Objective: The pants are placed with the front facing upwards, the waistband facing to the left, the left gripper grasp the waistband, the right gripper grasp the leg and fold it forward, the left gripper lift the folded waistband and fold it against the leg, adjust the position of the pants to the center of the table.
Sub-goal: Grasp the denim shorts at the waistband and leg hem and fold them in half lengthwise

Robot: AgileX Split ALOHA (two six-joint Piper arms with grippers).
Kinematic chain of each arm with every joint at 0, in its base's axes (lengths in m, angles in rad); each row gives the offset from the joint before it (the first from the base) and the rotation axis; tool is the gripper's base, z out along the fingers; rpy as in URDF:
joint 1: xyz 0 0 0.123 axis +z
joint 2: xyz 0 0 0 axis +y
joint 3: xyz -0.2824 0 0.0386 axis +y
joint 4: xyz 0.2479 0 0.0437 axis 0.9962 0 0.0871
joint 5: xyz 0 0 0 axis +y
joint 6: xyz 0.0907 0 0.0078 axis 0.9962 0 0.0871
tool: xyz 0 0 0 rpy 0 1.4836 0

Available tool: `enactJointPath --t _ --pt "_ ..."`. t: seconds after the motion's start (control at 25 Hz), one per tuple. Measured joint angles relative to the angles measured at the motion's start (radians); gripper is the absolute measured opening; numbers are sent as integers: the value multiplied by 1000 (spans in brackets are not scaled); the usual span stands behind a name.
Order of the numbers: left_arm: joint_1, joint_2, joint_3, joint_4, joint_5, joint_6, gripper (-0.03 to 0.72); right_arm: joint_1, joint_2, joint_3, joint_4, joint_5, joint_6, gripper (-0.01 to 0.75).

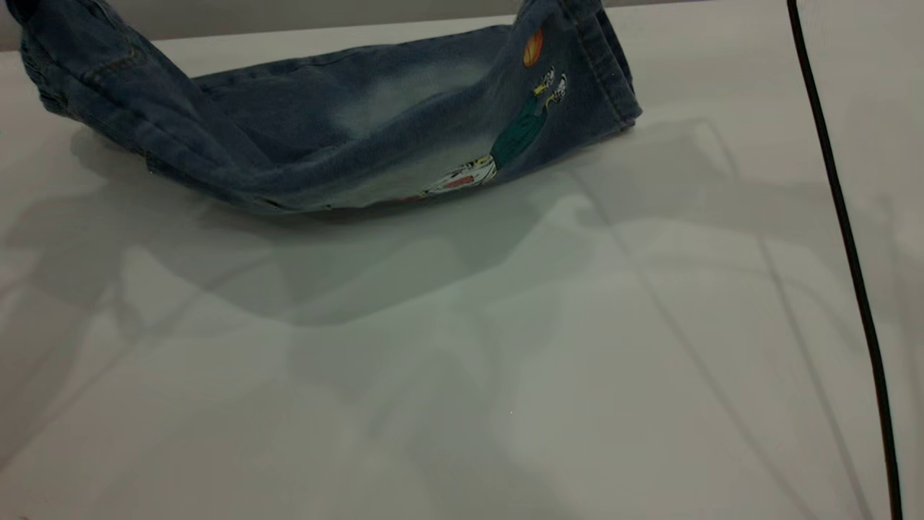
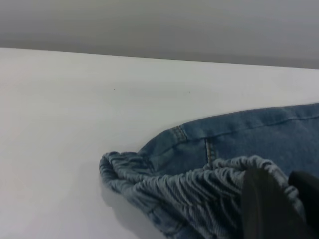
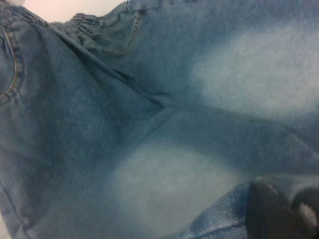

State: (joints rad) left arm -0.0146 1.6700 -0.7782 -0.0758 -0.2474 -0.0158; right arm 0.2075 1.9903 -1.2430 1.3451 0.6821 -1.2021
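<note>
The blue denim pants (image 1: 346, 137) hang like a hammock at the far side of the table (image 1: 505, 375), both ends raised and the middle sagging onto the top. The ruched waistband (image 2: 199, 191) is held up at the left, with my left gripper (image 2: 286, 191) shut on it; one dark finger (image 2: 264, 206) lies over the puckers. The leg (image 1: 577, 65) with its hem cuff is lifted at the right, the cartoon print (image 1: 520, 133) facing the camera. My right gripper (image 3: 291, 206) is shut on the leg's hem (image 3: 219, 219). Both grippers sit above the exterior view's top edge.
A thin black cable (image 1: 852, 260) runs down the right side of the exterior view. Bare off-white tabletop with arm shadows spreads in front of the pants. The table's far edge (image 2: 149, 57) meets a grey wall.
</note>
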Motion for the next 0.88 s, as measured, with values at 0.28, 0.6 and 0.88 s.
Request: enactJointPath --t 0.28,0.6,0.88 --pt "1 72 -77 0 2 0 110 0 27 -76 -71 -25 72 14" --pt "2 151 -93 -3 -23 0 110 0 145 -175 -76 2 77 14" --pt "25 221 -107 -4 -82 0 110 0 219 -288 -131 10 155 14"
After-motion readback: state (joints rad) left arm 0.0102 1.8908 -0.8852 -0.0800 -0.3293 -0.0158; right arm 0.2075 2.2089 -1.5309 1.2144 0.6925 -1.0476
